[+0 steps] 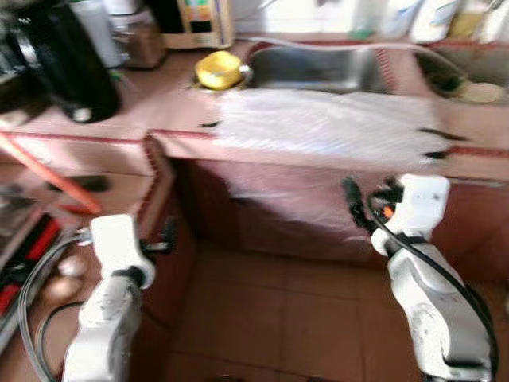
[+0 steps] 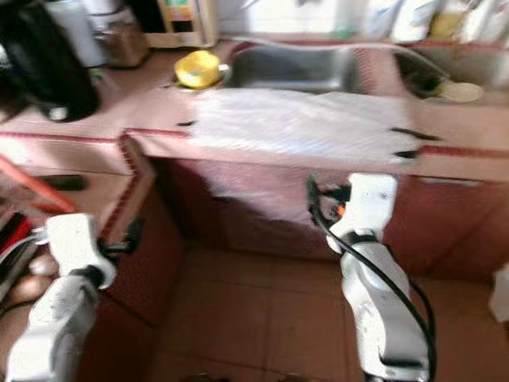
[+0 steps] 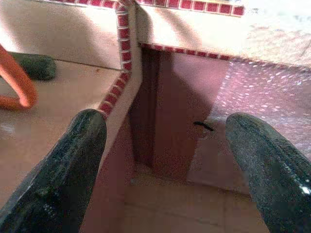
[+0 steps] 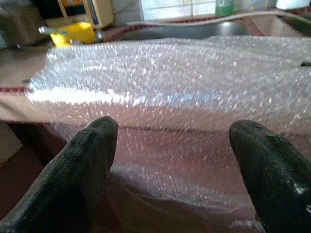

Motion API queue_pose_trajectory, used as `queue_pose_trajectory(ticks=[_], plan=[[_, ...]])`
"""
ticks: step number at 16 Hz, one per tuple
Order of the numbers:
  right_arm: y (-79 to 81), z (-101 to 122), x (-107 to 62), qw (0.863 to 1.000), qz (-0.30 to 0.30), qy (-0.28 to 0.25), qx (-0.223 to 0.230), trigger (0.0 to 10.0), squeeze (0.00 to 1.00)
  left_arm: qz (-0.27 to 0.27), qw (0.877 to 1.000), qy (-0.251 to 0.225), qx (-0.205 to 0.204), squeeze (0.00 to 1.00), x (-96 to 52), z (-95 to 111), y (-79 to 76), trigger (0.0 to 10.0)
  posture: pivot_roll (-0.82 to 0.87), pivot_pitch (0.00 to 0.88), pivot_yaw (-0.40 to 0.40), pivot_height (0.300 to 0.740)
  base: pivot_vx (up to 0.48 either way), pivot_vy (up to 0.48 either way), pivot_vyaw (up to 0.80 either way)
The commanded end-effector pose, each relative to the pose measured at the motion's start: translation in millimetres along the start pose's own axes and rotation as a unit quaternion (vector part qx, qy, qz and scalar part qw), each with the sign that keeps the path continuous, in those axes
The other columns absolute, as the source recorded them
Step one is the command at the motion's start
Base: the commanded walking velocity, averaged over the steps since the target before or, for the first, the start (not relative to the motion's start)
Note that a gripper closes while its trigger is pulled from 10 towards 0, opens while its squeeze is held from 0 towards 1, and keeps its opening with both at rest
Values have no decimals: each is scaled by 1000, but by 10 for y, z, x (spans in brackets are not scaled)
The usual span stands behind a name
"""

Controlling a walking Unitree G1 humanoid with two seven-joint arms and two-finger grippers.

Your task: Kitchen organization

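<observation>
Standing before the pink tiled table (image 1: 167, 103), the robot holds both arms low over the floor (image 1: 278, 318). A sheet of bubble wrap (image 1: 326, 127) lies across the table top at 12 o'clock, taped at its edges, and drapes over the front edge down the cabinet face. Behind the wrap sits a steel sink (image 1: 318, 68), with a yellow bowl (image 1: 219, 69) just beside its corner at 11 o'clock. A black kettle (image 1: 60, 64) stands on the table at 10 o'clock, near a jar (image 1: 139, 36) and a small appliance (image 1: 199, 22). Bottles (image 1: 433, 17) line the back wall at 1 o'clock.

Left hand (image 3: 170, 165): fingers spread wide, holding nothing, pointed at the inside corner where the lower shelf (image 3: 58, 111) meets the cabinet. An orange handle (image 3: 17, 85) and a dark green object (image 3: 36, 66) rest on that shelf.

Right hand (image 4: 180, 170): fingers spread wide, holding nothing, aimed at the hanging part of the wrap, near it but apart. In the head views it hangs below the table edge at 4 o'clock. Head views are blurred.
</observation>
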State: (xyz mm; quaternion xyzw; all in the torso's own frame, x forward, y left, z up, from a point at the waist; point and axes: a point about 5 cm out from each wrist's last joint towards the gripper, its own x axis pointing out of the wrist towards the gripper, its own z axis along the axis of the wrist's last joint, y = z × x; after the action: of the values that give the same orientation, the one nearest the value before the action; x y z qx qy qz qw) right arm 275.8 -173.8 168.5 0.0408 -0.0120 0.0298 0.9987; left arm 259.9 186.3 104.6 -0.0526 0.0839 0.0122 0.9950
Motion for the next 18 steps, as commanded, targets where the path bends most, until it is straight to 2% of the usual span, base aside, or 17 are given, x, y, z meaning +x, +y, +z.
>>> queue_pose_trajectory(ticks=[1, 3, 5, 6, 7, 8, 12, 18], plan=[[17, 32, 11, 1000, 5, -8, -1, 10000, 0, 3, 1000, -4, 12, 0, 4, 23, 14, 10000, -49, 124, 42, 740, 0, 0, 0], [28, 10, 36, 1000, 1, -6, -5, 10000, 0, 0, 999, -15, 41, 0, 3, 61, 7, 10000, -47, 122, 40, 740, 0, 0, 0], [58, 46, 54, 1000, -1, -13, -25, 10000, 0, -27, 999, -16, 17, 0, 27, 97, -75, 10000, -47, 114, 42, 740, 0, 0, 0], [68, 39, 48, 1000, 0, -12, -16, 10000, 0, -47, 999, -22, 7, 0, 37, 125, -135, 10000, -52, 111, 36, 740, 0, 0, 0], [68, 50, 41, 1000, -4, -16, -7, 10000, 0, -61, 998, -24, 17, 0, 44, 128, -172, 10000, -46, 108, 32, 740, 0, 0, 0], [76, 50, 33, 1000, -6, -17, -4, 10000, 0, -68, 997, -26, 26, 0, 41, 121, -181, 10000, -44, 108, 32, 740, 0, 0, 0], [101, 31, 57, 1000, 0, -12, -10, 10000, 0, -62, 998, -27, 17, 0, 46, 162, -160, 10000, -25, 148, 56, 740, 0, 0, 0], [163, 38, 84, 1000, 5, -17, -14, 10000, 0, -72, 997, -40, 12, 0, 158, 248, -199, 10000, -53, 155, 66, 740, 0, 0, -743]])
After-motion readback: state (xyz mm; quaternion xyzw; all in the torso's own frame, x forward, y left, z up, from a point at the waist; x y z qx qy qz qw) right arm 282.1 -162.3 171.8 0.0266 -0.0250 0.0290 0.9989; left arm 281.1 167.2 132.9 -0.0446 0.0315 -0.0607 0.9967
